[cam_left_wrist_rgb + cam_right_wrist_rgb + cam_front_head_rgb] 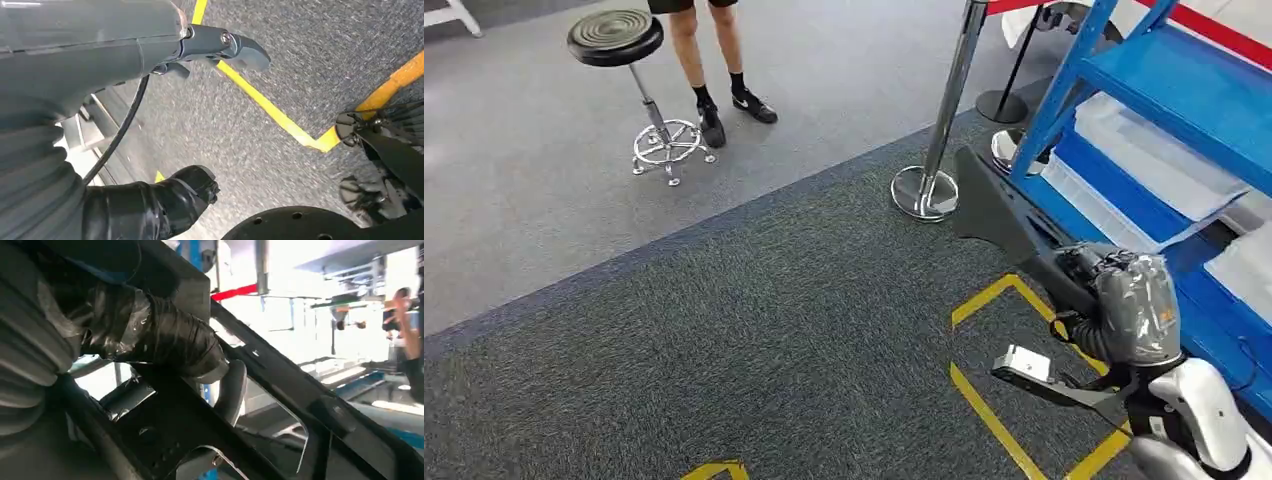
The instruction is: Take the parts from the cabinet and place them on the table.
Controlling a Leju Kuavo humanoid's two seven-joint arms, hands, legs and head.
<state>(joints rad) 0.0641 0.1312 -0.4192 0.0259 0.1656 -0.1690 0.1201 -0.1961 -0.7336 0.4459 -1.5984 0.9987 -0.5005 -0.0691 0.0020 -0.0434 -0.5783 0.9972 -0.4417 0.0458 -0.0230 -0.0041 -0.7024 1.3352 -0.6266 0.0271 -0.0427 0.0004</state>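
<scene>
Head view: nearest, low on the right, the right hand (pixel 1114 290) grips a long black part (pixel 999 215) that juts out over the carpet beside the blue cabinet (pixel 1184 90). A chrome stanchion (pixel 939 130) stands just past its tip, a stool (pixel 629 70) and a person's legs farther off. The carrying step looks underway; I would swing wide of that post.

Left wrist view: the left hand (pixel 165 125) hangs over grey carpet and a yellow floor line (pixel 270 110), fingers apart, holding nothing.

Right wrist view: dark fingers (pixel 165 340) wrap the part's black frame; a firm, level hold suits it.
</scene>
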